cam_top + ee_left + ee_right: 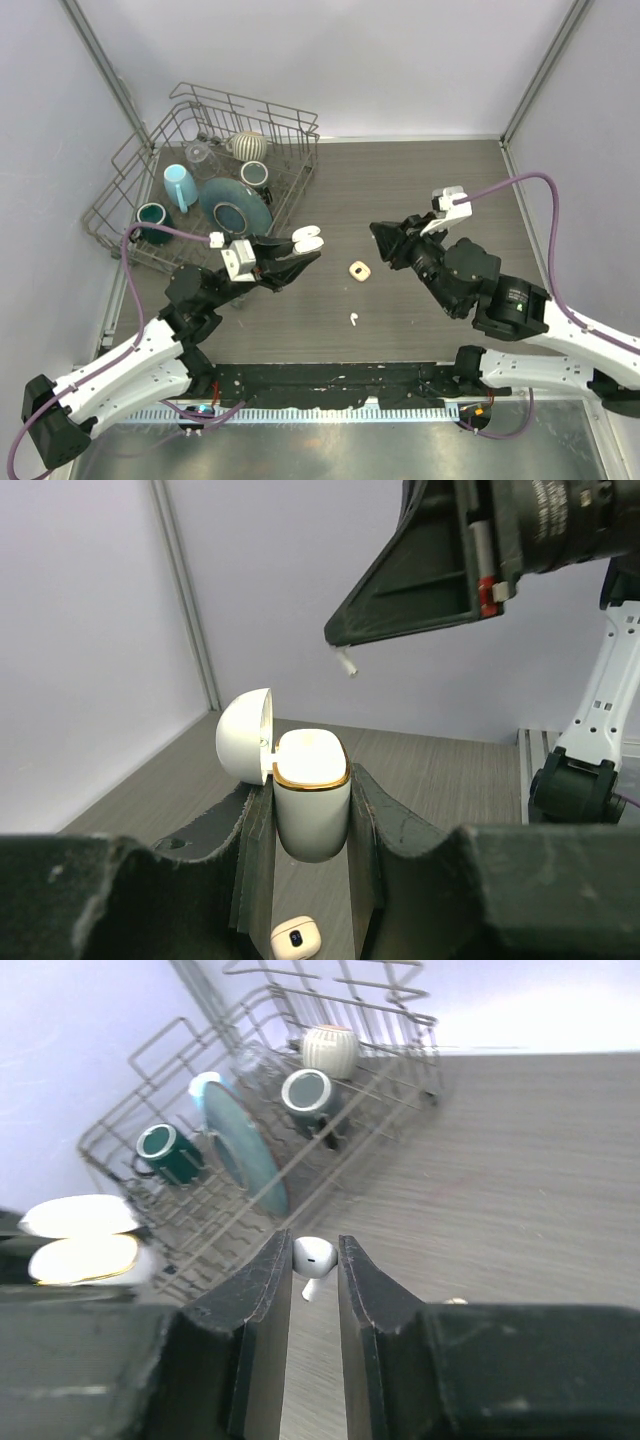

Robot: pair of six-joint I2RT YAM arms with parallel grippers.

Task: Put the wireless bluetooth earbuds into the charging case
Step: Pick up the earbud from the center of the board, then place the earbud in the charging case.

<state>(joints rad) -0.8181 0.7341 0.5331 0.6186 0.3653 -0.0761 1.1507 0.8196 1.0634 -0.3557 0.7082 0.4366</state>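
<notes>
Nearest the arm bases, a loose earbud lies on the table, on the near side of both sets of jaws and roughly level with the gap between them, touching nothing. Beyond it, a small cream-white piece rests on the table between the two sets of fingertips. In the left wrist view it sits directly below the left jaws, and its identity cannot be determined. The left gripper is closed to a narrow gap on the charging case, which stands upright between its fingers. The body is clamped on both sides and the hinged lid is swung open to the left, exposing the gold-rimmed mouth. The right gripper is closed almost fully on the gripped earbud, with the head pinched at the fingertips and the stem hanging below. From the left jaws, this earbud hangs above and slightly right of the open case, clear of it. The two sets of fingertips point toward each other, near but apart. Farthest off, beyond the left jaws, a wire dish rack holds a teal plate and several mugs.
</notes>
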